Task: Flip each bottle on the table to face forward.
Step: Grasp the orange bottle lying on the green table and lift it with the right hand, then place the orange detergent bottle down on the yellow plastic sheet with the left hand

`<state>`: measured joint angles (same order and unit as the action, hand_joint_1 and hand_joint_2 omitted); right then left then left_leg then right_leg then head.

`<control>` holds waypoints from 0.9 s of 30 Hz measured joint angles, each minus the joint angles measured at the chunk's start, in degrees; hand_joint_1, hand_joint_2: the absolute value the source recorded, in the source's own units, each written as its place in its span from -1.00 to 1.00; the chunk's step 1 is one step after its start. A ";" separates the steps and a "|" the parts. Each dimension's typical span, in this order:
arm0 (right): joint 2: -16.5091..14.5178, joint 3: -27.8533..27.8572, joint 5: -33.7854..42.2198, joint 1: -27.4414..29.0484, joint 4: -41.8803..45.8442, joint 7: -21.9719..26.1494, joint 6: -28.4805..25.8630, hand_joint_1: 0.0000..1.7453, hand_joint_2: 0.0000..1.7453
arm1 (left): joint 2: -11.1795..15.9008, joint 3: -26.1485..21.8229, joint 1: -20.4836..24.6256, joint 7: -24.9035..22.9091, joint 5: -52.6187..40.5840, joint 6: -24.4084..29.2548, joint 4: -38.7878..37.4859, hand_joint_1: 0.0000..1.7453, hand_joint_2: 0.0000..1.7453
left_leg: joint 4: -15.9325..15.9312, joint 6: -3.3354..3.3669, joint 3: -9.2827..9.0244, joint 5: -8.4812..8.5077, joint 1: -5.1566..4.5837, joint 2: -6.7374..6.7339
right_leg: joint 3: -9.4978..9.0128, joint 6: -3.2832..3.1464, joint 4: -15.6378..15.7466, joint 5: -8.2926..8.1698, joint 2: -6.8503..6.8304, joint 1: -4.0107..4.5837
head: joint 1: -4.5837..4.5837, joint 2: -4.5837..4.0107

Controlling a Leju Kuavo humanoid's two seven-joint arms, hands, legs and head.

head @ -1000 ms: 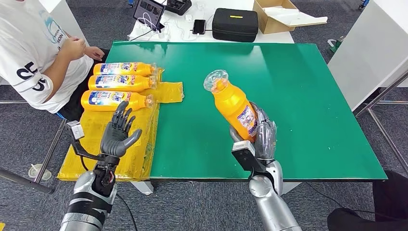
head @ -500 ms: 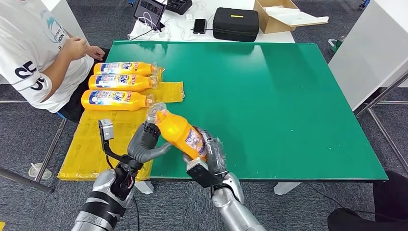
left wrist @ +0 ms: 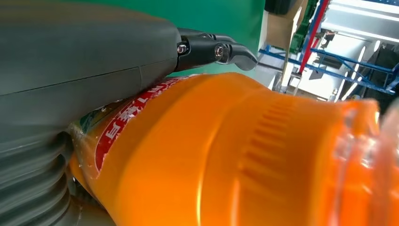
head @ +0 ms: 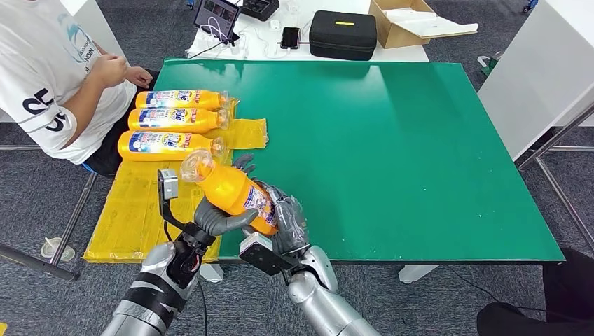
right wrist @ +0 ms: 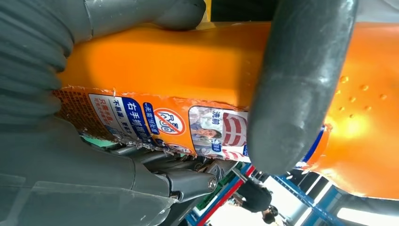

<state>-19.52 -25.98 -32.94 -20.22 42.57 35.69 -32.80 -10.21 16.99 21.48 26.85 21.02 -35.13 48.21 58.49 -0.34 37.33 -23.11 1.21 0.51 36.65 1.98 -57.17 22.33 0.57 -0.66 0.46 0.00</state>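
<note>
1. The right hand (head: pixel 286 225) is gripping the base end of the orange bottle (head: pixel 228 190), its fingers (right wrist: pixel 301 84) wrapped around the body beside the torn label. A second ago it was holding this bottle over the middle of the green tabletop (head: pixel 392 140); it has been carrying it across to the near left corner.
2. The left hand (head: pixel 220 215), spread open and empty a second ago, is now open around the same bottle, its fingers (left wrist: pixel 211 47) reaching behind the upper body beneath the neck. Only the right hand is holding the bottle, but a handover or a two-handed turn seems to be under way.
3. The bottle is hanging tilted in the air above the edge of the yellow sheet (head: pixel 133 210), clear cap (head: pixel 197 166) pointing away and left.
4. Farther off, three matching bottles (head: pixel 171 122) are lying label-up in a row on that sheet, apparently finished; this one looks like the last.
5. A seated person (head: pixel 49 77) is waiting beside the row.
</note>
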 joint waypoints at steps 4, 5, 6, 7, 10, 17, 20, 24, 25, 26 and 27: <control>-0.19 -0.97 0.14 -0.54 -1.53 -0.69 0.02 1.00 1.00 | 0.25 0.62 0.02 -0.39 2.08 -1.88 -0.45 0.10 1.00 | 0.00 0.00 0.00 0.00 0.00 0.00 | 0.01 0.00 0.00 0.00 0.00 0.00 | -0.01 0.01; -0.23 -1.13 0.21 -0.67 -2.07 -0.75 -0.02 1.00 1.00 | 0.34 0.80 -0.03 -0.38 2.54 -2.14 -0.45 0.59 1.00 | 0.00 0.00 0.00 0.00 0.00 0.00 | 0.01 0.00 0.00 0.00 0.00 0.00 | -0.01 0.01; -0.28 -1.25 0.22 -0.83 -2.67 -0.92 -0.04 1.00 1.00 | 0.43 0.90 -0.14 -0.38 3.26 -2.37 -0.44 0.93 1.00 | 0.00 0.00 0.00 0.00 0.00 0.00 | 0.01 0.00 0.00 0.00 0.00 0.00 | -0.01 0.01; -0.32 -1.34 0.17 -1.01 -3.25 -1.15 -0.04 1.00 1.00 | 0.50 0.92 -0.29 -0.44 4.12 -2.53 -0.42 1.00 1.00 | 0.00 0.00 0.00 0.00 0.00 0.00 | 0.01 0.00 0.00 0.00 0.00 0.00 | 0.00 0.00; -0.43 -1.65 -0.14 -1.54 -4.62 -1.95 -0.01 1.00 1.00 | 0.68 0.73 -0.97 -0.77 6.44 -2.72 -0.15 1.00 1.00 | 0.00 0.00 0.00 0.00 0.00 -0.01 | 0.03 0.00 0.00 0.00 0.01 0.00 | 0.02 0.00; -0.65 -2.29 -0.37 -2.19 -6.08 -2.33 -0.01 1.00 1.00 | 0.83 0.24 -1.83 -1.13 7.64 -2.60 0.62 1.00 1.00 | 0.00 0.00 0.01 0.00 0.00 -0.01 | 0.04 0.00 0.00 0.00 0.01 0.00 | 0.00 0.01; -0.65 -2.44 -0.53 -2.37 -6.41 -2.54 -0.01 1.00 1.00 | 0.83 0.08 -1.98 -1.30 7.98 -2.53 0.75 1.00 1.00 | 0.00 0.00 0.01 0.00 0.00 -0.01 | 0.05 0.00 0.00 0.00 0.01 0.00 | 0.00 0.00; -0.65 -2.80 -1.39 -2.50 -6.55 -3.66 0.14 1.00 1.00 | 0.80 -0.52 -2.85 -2.19 9.06 -1.78 1.90 1.00 1.00 | 0.00 0.00 0.01 0.00 0.00 -0.03 | 0.08 0.00 0.00 0.00 0.02 0.00 | 0.01 0.00; -0.65 -2.87 -1.48 -2.52 -6.57 -3.80 0.19 1.00 1.00 | 0.79 -0.60 -3.09 -2.44 9.14 -1.49 2.32 1.00 1.00 | 0.00 0.00 0.01 0.00 0.00 -0.03 | 0.08 0.00 0.00 0.00 0.02 0.00 | 0.01 0.00; -0.65 -2.91 -1.51 -2.52 -6.57 -3.86 0.23 1.00 1.00 | 0.79 -0.64 -3.29 -2.66 9.18 -1.25 2.67 1.00 1.00 | 0.00 0.00 0.01 0.00 0.00 -0.03 | 0.08 0.00 0.00 0.00 0.02 0.00 | 0.01 0.00; -0.65 -2.93 -1.53 -2.53 -6.57 -3.89 0.26 1.00 1.00 | 0.79 -0.66 -3.45 -2.80 9.19 -1.06 2.98 1.00 1.00 | 0.00 0.00 0.02 0.00 0.00 -0.03 | 0.08 0.00 0.00 0.00 0.02 0.00 | 0.01 0.00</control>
<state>-20.17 -28.91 -34.47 -22.74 36.00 31.80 -32.54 -9.42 16.34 18.03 24.05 30.21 -36.18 51.19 58.49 -0.34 37.35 -23.11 1.21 0.48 36.73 1.98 -57.17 22.33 0.59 -0.66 0.46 0.00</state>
